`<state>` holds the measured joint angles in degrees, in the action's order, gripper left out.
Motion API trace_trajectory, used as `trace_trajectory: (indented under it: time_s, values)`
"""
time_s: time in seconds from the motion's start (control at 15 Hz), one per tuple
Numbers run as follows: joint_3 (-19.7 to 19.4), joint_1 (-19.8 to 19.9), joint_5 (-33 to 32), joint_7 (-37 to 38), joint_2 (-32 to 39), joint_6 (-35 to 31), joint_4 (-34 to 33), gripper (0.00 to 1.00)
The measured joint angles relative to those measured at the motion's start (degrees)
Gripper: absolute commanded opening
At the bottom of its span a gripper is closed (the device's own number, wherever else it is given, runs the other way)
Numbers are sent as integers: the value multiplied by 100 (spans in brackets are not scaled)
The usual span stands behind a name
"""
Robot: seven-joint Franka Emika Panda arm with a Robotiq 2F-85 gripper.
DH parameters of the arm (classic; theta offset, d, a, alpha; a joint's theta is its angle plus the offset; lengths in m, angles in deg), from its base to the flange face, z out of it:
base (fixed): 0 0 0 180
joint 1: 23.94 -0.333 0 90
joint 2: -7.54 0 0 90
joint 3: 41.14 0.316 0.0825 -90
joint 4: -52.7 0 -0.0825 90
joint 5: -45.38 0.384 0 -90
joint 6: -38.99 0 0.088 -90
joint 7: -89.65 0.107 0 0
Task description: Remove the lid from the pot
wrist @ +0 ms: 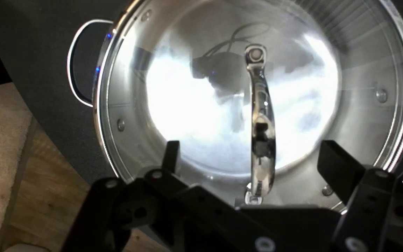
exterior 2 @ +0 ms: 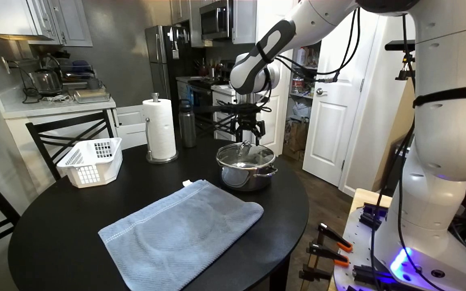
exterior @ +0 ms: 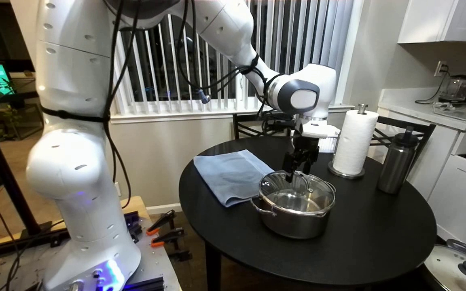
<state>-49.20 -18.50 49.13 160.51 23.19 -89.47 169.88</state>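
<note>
The shiny steel pot (exterior: 293,224) stands upright on the black round table, also in an exterior view (exterior 2: 241,180). The see-through glass lid (exterior: 272,194) rests on it with a thin metal rim; it also shows in an exterior view (exterior 2: 228,154). An arched metal handle (wrist: 262,140) crosses the lid's middle in the wrist view. My gripper (wrist: 249,150) is open and points down over the lid. Its fingers lie on either side of the handle in the wrist view, apart from it. In both exterior views my gripper (exterior: 297,173) (exterior 2: 249,139) is close above the lid.
A blue-grey towel (exterior: 233,176) lies beside the pot. A paper-towel roll (exterior: 354,143), a steel bottle (exterior: 397,165) and a white plastic basket (exterior 2: 95,161) stand on the table (exterior: 370,242). Chairs surround it. Another lidded pan (exterior: 455,264) is below the table edge.
</note>
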Motion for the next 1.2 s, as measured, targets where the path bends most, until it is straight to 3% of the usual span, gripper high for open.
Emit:
trace_trajectory:
  time_s: [0.13,0.2,0.27,0.93,1.07,1.2]
  values:
    - [-1,-4,-29,-75,-1,0,0,100]
    - [-1,-6,-29,-111,-1,0,0,83]
    - [-1,-7,-29,-143,-1,0,0,74]
    - [-18,-8,-29,-327,-4,0,0,7]
    - [-19,-12,-29,-327,-6,-7,-5,0]
    - [-20,-24,-29,-339,-7,-5,-7,4]
